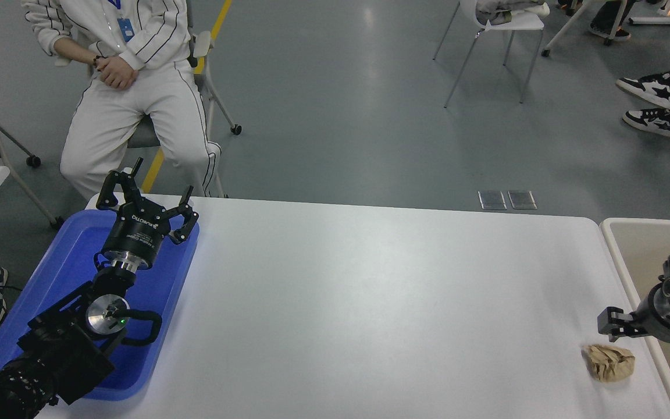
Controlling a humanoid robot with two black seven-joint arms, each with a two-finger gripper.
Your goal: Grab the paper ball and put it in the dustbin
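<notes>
Two black arms, one parked, one reaching in from the right edge.

The left pincer [145, 198] stood with its fingers spread apart, pointing away from the camera, its silver wrist ring and black forearm trailing back toward the lower left corner. The right pincer [614, 322] entered at the right edge, well apart from the left one; only one dark fingertip and the metal wrist showed, so its finger spacing could not be told.

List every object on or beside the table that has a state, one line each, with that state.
paper ball: crumpled, lying free on the white table, ungripped.
dustbin: open-topped; no paper visible inside.
blue tray: no contents visible.
left gripper: open, above the tray.
right gripper: just beyond the ball; fingers unclear.
</notes>
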